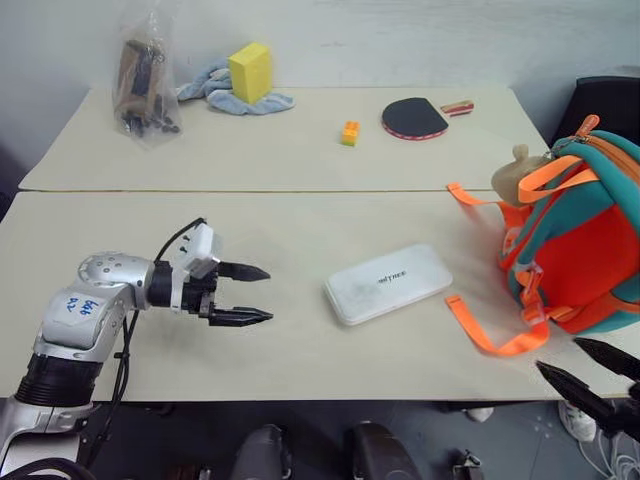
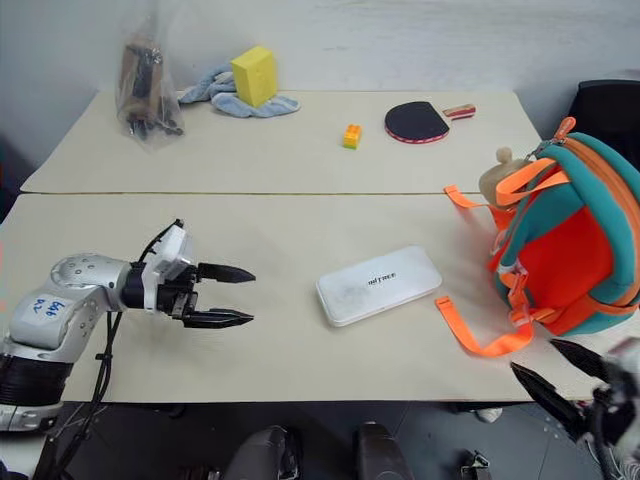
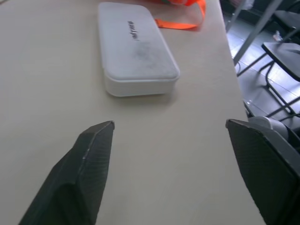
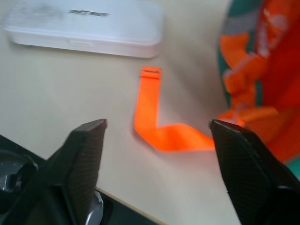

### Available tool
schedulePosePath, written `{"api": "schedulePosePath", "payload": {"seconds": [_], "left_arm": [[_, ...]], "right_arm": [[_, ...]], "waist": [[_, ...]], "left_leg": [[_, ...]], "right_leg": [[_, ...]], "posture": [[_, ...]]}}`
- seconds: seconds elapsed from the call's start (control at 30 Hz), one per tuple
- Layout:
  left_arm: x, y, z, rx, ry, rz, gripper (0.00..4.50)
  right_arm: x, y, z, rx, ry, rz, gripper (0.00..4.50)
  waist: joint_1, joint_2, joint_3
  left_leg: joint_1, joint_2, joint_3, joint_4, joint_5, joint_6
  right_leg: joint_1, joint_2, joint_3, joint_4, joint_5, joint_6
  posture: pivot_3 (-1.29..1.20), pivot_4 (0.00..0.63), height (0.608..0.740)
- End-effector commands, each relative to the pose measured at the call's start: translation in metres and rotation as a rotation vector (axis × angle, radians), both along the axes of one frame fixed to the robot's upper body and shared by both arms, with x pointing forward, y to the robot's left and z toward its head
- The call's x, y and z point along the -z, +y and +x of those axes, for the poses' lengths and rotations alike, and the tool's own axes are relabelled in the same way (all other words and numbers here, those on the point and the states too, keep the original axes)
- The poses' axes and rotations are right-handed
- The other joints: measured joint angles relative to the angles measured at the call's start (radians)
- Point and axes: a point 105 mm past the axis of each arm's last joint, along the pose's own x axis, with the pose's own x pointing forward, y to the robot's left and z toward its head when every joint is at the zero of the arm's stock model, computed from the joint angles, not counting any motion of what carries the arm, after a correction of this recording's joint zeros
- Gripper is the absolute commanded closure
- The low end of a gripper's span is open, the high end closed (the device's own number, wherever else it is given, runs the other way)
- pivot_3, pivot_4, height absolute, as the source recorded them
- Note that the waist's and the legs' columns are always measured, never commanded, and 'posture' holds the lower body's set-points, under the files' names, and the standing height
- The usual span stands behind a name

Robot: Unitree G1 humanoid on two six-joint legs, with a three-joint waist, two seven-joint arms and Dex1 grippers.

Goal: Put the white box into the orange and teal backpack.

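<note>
Left arm: silver-grey metal shell, black ribbed collar, white sticker with blue handwriting. Black cable loops to a white wrist block. Left gripper and right gripper: two tapered black fingers each, finely textured.

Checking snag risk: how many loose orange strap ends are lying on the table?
2. One strap end lies between the white box and the backpack; another strap end lies farther back by the plush charm. Others may be hidden.

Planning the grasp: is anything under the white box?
The white box lies flat on the bare table, nothing visibly beneath it. The underside is hidden. An orange strap lies beside it, apart.
</note>
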Motion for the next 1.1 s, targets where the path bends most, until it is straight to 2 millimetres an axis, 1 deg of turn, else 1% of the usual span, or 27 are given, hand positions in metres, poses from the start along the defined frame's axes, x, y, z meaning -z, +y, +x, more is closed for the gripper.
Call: {"api": "schedulePosePath", "payload": {"seconds": [0.03,0.13,0.23,0.3,0.33,0.43,0.6,0.67,0.8,0.87,0.97,1.1], "left_arm": [[0.005,-0.017,0.005,0.059,-0.048,0.024,1.83],[0.016,-0.033,0.014,0.098,-0.078,0.052,2.78],[0.022,-0.045,0.022,0.121,-0.105,0.070,3.75],[0.026,-0.051,0.028,0.106,-0.117,0.083,4.36],[0.028,-0.054,0.032,0.087,-0.122,0.090,4.44],[0.030,-0.060,0.038,0.053,-0.116,0.078,4.44],[0.028,-0.069,0.038,0.053,-0.115,0.039,4.44],[0.028,-0.073,0.038,0.052,-0.115,0.027,4.44],[0.030,-0.080,0.042,0.047,-0.114,0.018,4.44],[0.031,-0.080,0.045,0.043,-0.117,0.021,4.44],[0.031,-0.079,0.049,0.038,-0.125,0.024,4.44],[0.031,-0.073,0.064,-0.025,-0.152,0.043,4.44]], "right_arm": [[-0.007,0.016,0.020,-0.084,-0.028,-0.045,2.34],[-0.010,0.020,0.051,-0.113,-0.054,-0.082,3.36],[-0.007,0.017,0.078,-0.096,-0.063,-0.136,4.42],[-0.004,0.016,0.093,-0.077,-0.074,-0.175,4.50],[-0.003,0.016,0.100,-0.066,-0.079,-0.186,4.50],[0.001,0.020,0.117,-0.041,-0.098,-0.198,4.50],[0.014,0.024,0.145,0.047,-0.115,-0.236,4.50],[0.021,0.027,0.152,0.060,-0.108,-0.231,4.50],[0.034,0.035,0.160,0.052,-0.088,-0.235,4.50],[0.037,0.039,0.162,0.042,-0.082,-0.214,4.50],[0.036,0.043,0.160,0.017,-0.090,-0.204,4.50],[0.037,0.049,0.145,-0.031,-0.062,-0.167,4.50]], "waist": [[0.003,0.000,0.000],[0.004,0.000,0.000],[0.006,-0.001,0.001],[0.005,-0.001,0.001],[0.005,-0.001,0.001],[0.005,-0.001,0.001],[0.003,-0.001,0.001],[0.004,-0.001,0.001],[0.005,-0.001,0.001],[0.005,-0.001,0.001],[0.005,-0.001,0.001],[0.005,-0.001,0.001]], "left_leg": [[0.000,0.000,0.000,0.001,0.000,0.000],[0.000,0.000,0.000,0.006,0.000,0.002],[0.000,0.001,-0.003,0.011,-0.001,0.004],[-0.002,0.001,-0.003,0.013,-0.002,0.005],[-0.002,0.001,-0.003,0.013,-0.003,0.005],[-0.004,0.001,-0.003,0.015,-0.003,0.006],[-0.004,0.001,-0.003,0.017,-0.003,0.005],[-0.004,0.001,-0.003,0.016,-0.003,0.005],[-0.004,0.001,-0.003,0.016,-0.003,0.005],[-0.004,0.001,-0.003,0.017,-0.003,0.005],[-0.004,0.001,-0.003,0.017,-0.003,0.005],[-0.004,0.001,-0.003,0.017,-0.003,0.005]], "right_leg": [[0.000,0.000,0.000,0.000,0.000,0.000],[0.003,0.000,0.000,0.000,0.002,0.003],[0.006,0.001,-0.001,-0.001,0.002,0.003],[0.006,0.001,-0.002,-0.002,0.002,0.003],[0.006,0.001,-0.002,-0.003,0.002,0.003],[0.004,0.001,-0.002,-0.003,0.002,0.003],[0.004,0.000,-0.002,0.001,0.002,0.003],[0.003,0.000,-0.002,0.002,0.002,0.003],[0.002,0.000,-0.002,0.004,0.002,0.003],[0.002,0.000,-0.002,0.004,0.002,0.003],[0.002,0.000,-0.002,0.005,0.002,0.003],[0.002,0.000,-0.002,0.005,0.002,0.003]], "posture": [[0.00,0.150,0.740],[0.00,0.150,0.740],[0.00,0.150,0.740],[0.00,0.150,0.740],[0.00,0.150,0.740],[0.00,0.150,0.740],[0.00,0.150,0.740],[0.00,0.150,0.740],[0.00,0.150,0.740],[0.00,0.150,0.740],[0.00,0.150,0.740],[0.00,0.150,0.740]]}}
